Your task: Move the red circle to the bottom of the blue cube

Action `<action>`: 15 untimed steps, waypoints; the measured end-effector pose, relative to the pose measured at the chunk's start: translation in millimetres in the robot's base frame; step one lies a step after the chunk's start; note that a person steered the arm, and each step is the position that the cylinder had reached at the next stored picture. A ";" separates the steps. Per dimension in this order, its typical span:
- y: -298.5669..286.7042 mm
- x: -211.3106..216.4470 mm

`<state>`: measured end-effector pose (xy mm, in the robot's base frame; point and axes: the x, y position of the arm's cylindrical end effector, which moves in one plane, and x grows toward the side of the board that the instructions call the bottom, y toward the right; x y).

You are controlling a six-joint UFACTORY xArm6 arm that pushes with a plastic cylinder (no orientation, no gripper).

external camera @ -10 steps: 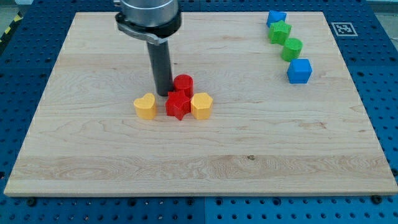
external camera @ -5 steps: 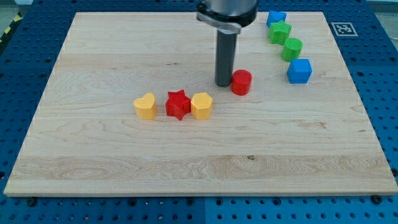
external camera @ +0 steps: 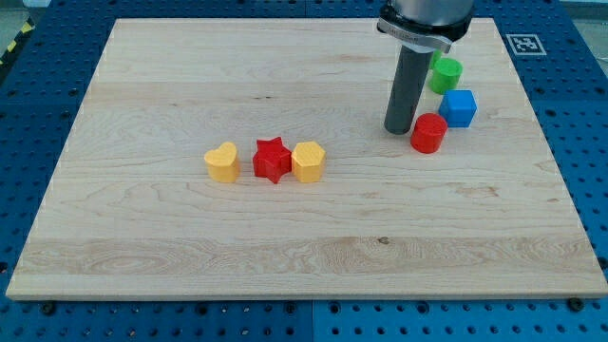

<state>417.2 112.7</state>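
The red circle (external camera: 428,133) stands on the wooden board right of centre, just below and left of the blue cube (external camera: 459,108). My tip (external camera: 398,130) rests on the board touching the red circle's left side. The rod and the arm above it hide the blocks at the top right, apart from a green round block (external camera: 445,74) just above the blue cube.
A yellow heart (external camera: 221,162), a red star (external camera: 272,160) and a yellow hexagon-like block (external camera: 308,161) sit in a row left of centre. A marker tag (external camera: 522,44) is at the board's top right corner.
My tip has pushed the red circle from beside the red star rightward across the board, to just below and left of the blue cube.
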 end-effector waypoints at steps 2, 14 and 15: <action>14.1 5.2; -124.7 10.3; -205.2 16.0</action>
<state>433.2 -92.6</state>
